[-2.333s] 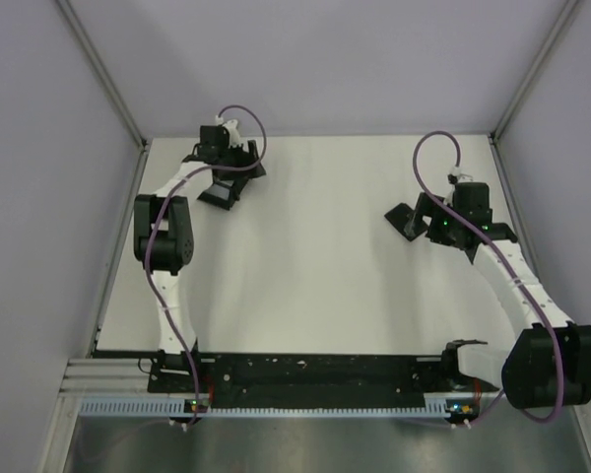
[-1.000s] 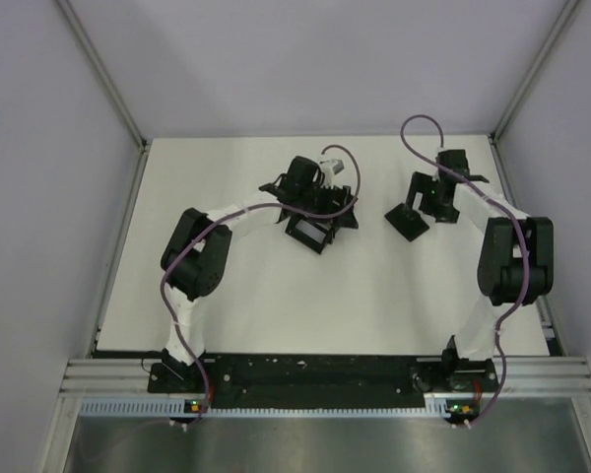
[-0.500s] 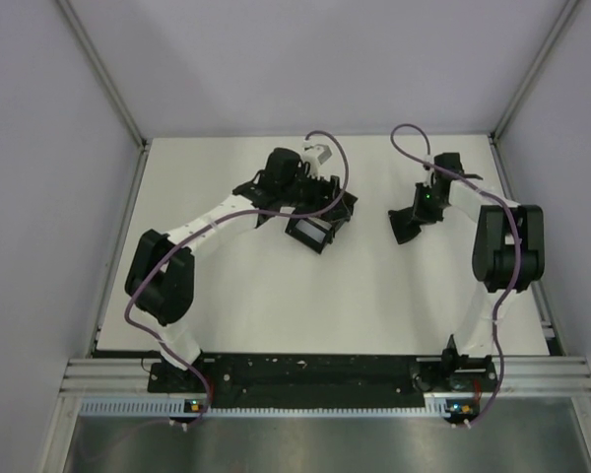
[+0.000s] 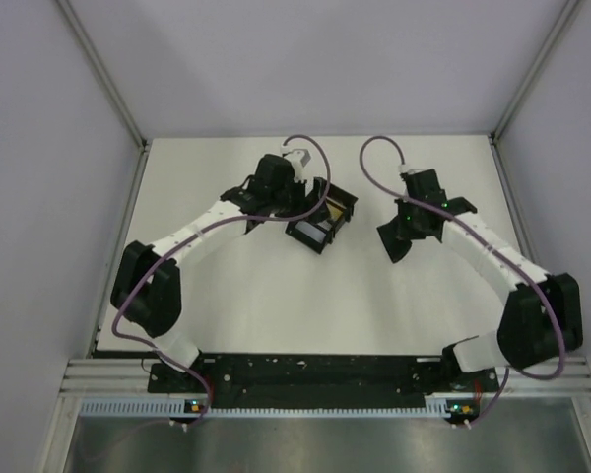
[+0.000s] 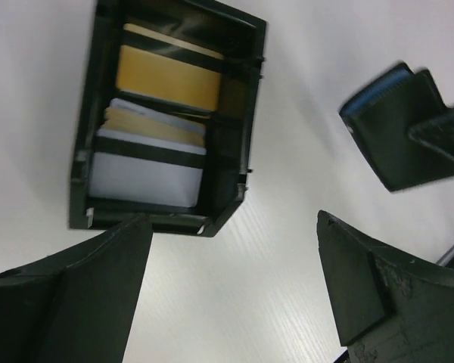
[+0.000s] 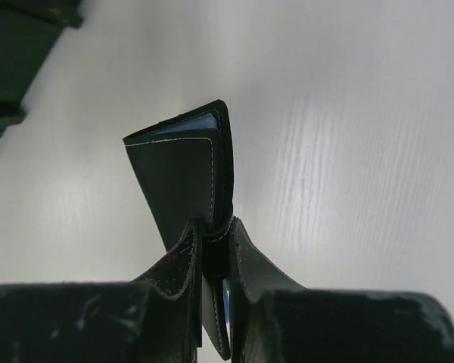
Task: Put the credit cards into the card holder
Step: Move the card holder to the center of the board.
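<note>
Left arm: elbow folded back near the left table edge, forearm reaching up and right across the table (image 4: 276, 315), wrist over the middle-back area. Left gripper (image 4: 300, 204) hung just beside the open black box (image 4: 337, 200), pointing down at it. In the wrist view the left gripper (image 5: 227, 302) had its fingers (image 5: 68, 295) spread wide with nothing between them and only bare table underneath. The box's near wall (image 5: 155, 219) sat just past the fingertips.

The credit cards (image 5: 147, 178) lay inside the box: a white one in the near compartment with yellowish ones tucked behind it, and a yellow one in the far compartment.

Right arm: elbow low at the right side near the base rail, forearm stretched up and left, wrist bent down toward the centre. Right gripper (image 4: 406, 225) was clenched on the card holder (image 4: 394, 241). In the right wrist view the gripper (image 6: 216, 261) pinched the card holder (image 6: 185, 174) at its fold, jaws nearly together on the leather. The holder stood on edge, flaps slightly parted, blue lining showing at the top.

The holder (image 5: 401, 128) was near the box, off to its right and not touching it. It was clear of the table.
</note>
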You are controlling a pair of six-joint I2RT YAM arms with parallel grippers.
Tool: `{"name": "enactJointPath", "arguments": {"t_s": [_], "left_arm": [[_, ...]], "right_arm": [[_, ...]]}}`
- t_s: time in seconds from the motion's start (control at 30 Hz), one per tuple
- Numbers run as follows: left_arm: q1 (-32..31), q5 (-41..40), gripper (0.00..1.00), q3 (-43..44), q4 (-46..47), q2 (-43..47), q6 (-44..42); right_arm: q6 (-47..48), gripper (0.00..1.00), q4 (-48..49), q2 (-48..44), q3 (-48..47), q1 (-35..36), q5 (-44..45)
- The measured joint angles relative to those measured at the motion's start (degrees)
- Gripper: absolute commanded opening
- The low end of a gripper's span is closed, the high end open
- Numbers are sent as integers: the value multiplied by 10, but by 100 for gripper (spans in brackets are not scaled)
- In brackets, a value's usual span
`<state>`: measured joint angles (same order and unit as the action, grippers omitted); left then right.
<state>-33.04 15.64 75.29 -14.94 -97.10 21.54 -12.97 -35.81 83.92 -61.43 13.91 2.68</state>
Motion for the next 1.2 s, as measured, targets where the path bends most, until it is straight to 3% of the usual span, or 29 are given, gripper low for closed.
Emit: {"name": "enactJointPath", "arguments": {"t_s": [0.13,0.23,0.4,0.53,0.63,0.77,0.97,1.1,1.2], "left_arm": [[36,-67,93,-21,-31,54,55],[89,-97,93,-83,-34,119,104],[198,-123,96,-231,-37,244,177],[225,-151,97,-286,-61,314,197],[227,-161,97,-290,-64,337,204],[232,-168,98,-290,-63,355,206],[242,-175,98,-290,-66,367,207],[244,-177,98,-290,-66,371,207],[244,-167,96,-290,-65,373,195]], "right_arm": [[-26,0,-7,-79,23,152,140],[-69,2,-35,-76,49,256,258],[-171,14,-120,2,65,418,439],[-236,15,-173,110,17,510,518],[-267,44,-185,180,-17,550,541],[-290,62,-201,242,-52,593,546],[-257,67,-171,219,-77,633,485],[-203,74,-122,117,-75,635,409],[-168,71,-67,15,-57,630,357]]}}
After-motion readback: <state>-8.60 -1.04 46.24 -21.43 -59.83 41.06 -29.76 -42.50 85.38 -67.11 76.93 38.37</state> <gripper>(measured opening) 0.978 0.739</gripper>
